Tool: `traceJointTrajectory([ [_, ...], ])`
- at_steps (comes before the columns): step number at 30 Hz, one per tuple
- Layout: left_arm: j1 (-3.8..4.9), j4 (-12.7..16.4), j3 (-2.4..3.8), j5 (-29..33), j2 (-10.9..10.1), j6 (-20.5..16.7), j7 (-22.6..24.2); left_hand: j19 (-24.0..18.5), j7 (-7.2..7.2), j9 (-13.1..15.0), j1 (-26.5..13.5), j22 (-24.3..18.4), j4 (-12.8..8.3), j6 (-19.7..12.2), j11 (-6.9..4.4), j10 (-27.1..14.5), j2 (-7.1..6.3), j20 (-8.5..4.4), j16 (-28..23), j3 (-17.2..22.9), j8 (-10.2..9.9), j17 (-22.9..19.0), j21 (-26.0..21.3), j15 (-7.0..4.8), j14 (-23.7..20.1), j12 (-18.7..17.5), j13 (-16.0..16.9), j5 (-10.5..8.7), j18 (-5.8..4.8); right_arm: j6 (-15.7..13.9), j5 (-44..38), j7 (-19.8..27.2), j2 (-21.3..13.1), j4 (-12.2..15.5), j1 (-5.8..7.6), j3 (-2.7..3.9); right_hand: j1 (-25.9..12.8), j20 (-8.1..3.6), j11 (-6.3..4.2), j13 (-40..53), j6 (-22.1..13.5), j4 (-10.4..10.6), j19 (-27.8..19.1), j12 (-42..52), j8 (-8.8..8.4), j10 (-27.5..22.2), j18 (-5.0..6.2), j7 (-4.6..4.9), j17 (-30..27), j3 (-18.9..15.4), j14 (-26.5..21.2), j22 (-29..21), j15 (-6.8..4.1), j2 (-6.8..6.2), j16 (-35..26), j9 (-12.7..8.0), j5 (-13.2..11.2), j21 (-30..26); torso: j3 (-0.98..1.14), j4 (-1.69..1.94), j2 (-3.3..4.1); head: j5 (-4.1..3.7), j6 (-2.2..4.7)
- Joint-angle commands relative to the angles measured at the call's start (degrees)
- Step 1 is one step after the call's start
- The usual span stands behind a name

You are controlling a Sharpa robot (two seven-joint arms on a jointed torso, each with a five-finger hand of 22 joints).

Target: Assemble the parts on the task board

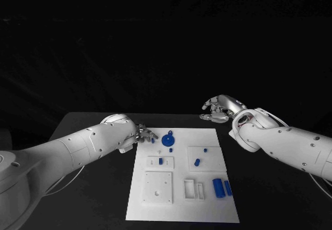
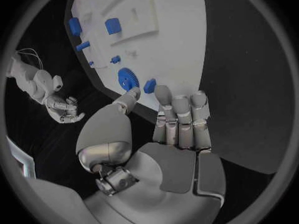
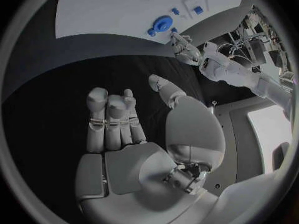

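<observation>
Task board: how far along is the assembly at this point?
Early. Nothing looks assembled: the blue gear, small blocks and two cylinders lie loose on the task board. The left hand hovers empty by the gear; the right hand waits off the board, empty.

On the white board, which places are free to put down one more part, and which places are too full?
The task board is bare along its near edge, below the square plate and the slotted frames. Its far right corner, beyond the gear, is also free. The far left corner is crowded: the left hand hangs beside the gear and a small blue piece.
</observation>
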Motion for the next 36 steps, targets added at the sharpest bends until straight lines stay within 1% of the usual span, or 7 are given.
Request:
traceJointTrajectory([
  [1, -0.14, 0.08, -0.05, 0.58, 0.16, 1.93, 0.83, -0.51, 0.7, -0.36, -0.13, 0.11, -0.1, -0.45, 0.34, 0.12, 0.66, -7.05, 0.14, -0.49, -0.14, -0.04, -0.15, 0.47, -0.04, -0.16, 0.1, -0.11, -0.99, 0.27, -0.37, 0.52, 0.09, -0.03, -0.01, 0.02, -0.4, -0.32, 0.31, -0.07, -0.44, -0.07, 0.06, 0.36, -0.22, -0.21, 4.86, 0.37, 0.09, -0.26, 0.13, 0.49, -0.14, 0.15, -0.33, -0.09, 0.23, -0.19, 0.0, -0.03, 0.04, 0.08, -0.1],
  [7, -0.14, 0.01, -0.06, 0.58, 0.19, 2.24, 0.84, -0.6, 0.63, -0.58, 0.44, 0.27, -0.64, -0.14, 0.27, 0.1, 1.39, -7.09, 0.3, -1.03, -0.12, -0.05, -0.1, 0.42, -0.1, -0.11, 0.15, -0.09, -0.98, 0.3, -0.37, 0.5, 0.09, -0.06, -0.01, 0.02, -0.4, -0.33, 0.32, -0.08, -0.44, -0.06, 0.07, 0.37, -0.22, -0.21, 4.86, 0.37, 0.09, -0.26, 0.14, 0.49, -0.13, 0.16, -0.33, -0.09, 0.23, -0.2, 0.03, -0.07, -0.01, 0.12, -0.13],
  [11, -0.14, -0.17, -0.06, 0.82, 0.22, 2.27, 0.9, -0.67, 0.6, -0.81, 1.16, 0.4, -1.41, 0.08, 0.23, 0.08, 2.54, -7.12, 0.4, -1.48, -0.13, -0.09, -0.07, 0.39, -0.18, -0.09, 0.19, -0.08, -1.0, 0.33, -0.37, 0.5, 0.15, -0.11, -0.01, 0.02, -0.39, -0.33, 0.32, -0.09, -0.44, -0.06, 0.07, 0.37, -0.22, -0.21, 4.86, 0.38, 0.1, -0.25, 0.14, 0.49, -0.13, 0.17, -0.33, -0.09, 0.23, -0.2, 0.0, -0.08, 0.02, 0.11, -0.09],
  [15, -0.14, -0.2, -0.06, 1.12, 0.23, 2.27, 0.99, -0.74, 0.6, -1.12, 2.57, 0.56, -2.97, 0.24, 0.23, 0.1, 4.87, -7.13, 0.53, -1.87, -0.17, -0.16, -0.06, 0.4, -0.22, -0.09, 0.21, -0.05, -1.04, 0.34, -0.37, 0.51, 0.2, -0.15, -0.01, 0.02, -0.38, -0.33, 0.32, -0.09, -0.43, -0.06, 0.08, 0.38, -0.21, -0.21, 4.86, 0.38, 0.1, -0.25, 0.15, 0.5, -0.12, 0.17, -0.33, -0.09, 0.24, -0.2, 0.0, -0.07, 0.02, 0.12, -0.1],
  [17, -0.14, -0.2, -0.06, 1.33, 0.25, 2.38, 1.04, -0.78, 0.6, -1.31, 3.79, 0.67, -4.5, 0.34, 0.28, 0.12, 6.42, -7.12, 0.6, -2.01, -0.19, -0.22, -0.04, 0.41, -0.24, -0.1, 0.22, 0.04, -1.11, 0.35, -0.37, 0.51, 0.24, -0.18, -0.01, 0.02, -0.37, -0.33, 0.33, -0.1, -0.43, -0.07, 0.08, 0.38, -0.21, -0.21, 4.86, 0.38, 0.1, -0.25, 0.15, 0.5, -0.12, 0.17, -0.34, -0.09, 0.24, -0.2, 0.0, -0.07, 0.02, 0.13, -0.12],
  [22, -0.14, -0.31, -0.06, 1.46, 0.26, 2.4, 1.12, -0.76, 0.65, -1.72, 5.82, 0.82, -7.58, 0.62, 0.3, 0.26, 9.05, -7.05, 0.72, -2.13, -0.17, -0.38, -0.09, 0.48, -0.21, -0.16, 0.17, 0.37, -1.3, 0.36, -0.37, 0.51, 0.31, -0.22, -0.02, 0.02, -0.35, -0.34, 0.33, -0.11, -0.41, -0.07, 0.09, 0.39, -0.2, -0.2, 4.86, 0.38, 0.1, -0.24, 0.16, 0.5, -0.12, 0.19, -0.34, -0.09, 0.24, -0.21, -0.03, -0.06, 0.07, 0.12, -0.17],
  [36, -0.17, -0.34, -0.06, 2.25, 0.12, 2.2, 1.36, -0.45, 0.6, -2.37, 7.59, 1.04, -11.66, 1.33, 0.28, 0.96, 12.24, -7.03, 1.07, -1.6, 0.03, -0.62, -0.21, 0.52, 0.11, -0.19, 0.07, 1.44, -1.52, 0.39, -0.37, 0.57, 0.52, -0.4, -0.02, 0.02, -0.32, -0.34, 0.33, -0.13, -0.36, -0.07, 0.1, 0.41, -0.18, -0.2, 4.86, 0.38, 0.11, -0.22, 0.17, 0.51, -0.11, 0.21, -0.34, -0.09, 0.25, -0.22, -0.06, -0.05, 0.06, 0.18, -0.24],
])
